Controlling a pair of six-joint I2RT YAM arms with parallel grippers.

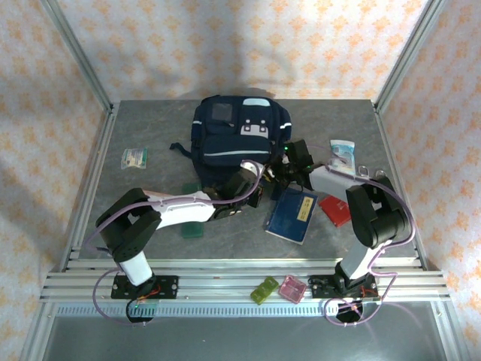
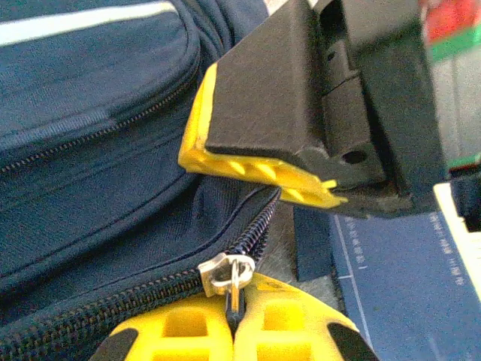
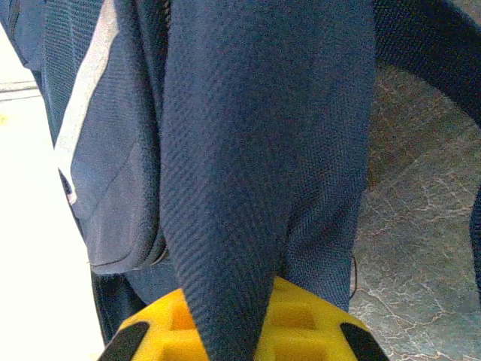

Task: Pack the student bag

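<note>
Left wrist view: left gripper (image 2: 234, 325) pinches the zipper pull (image 2: 228, 274) of the student bag (image 2: 98, 173) — right gripper (image 3: 234, 329), jaws closed, clamps a fold of its fabric.

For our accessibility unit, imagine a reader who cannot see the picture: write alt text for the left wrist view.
The left tool is shut on the metal zipper pull of the navy student bag. The right tool, black with a yellow pad, hangs just above it, and a navy booklet lies at lower right.
</note>
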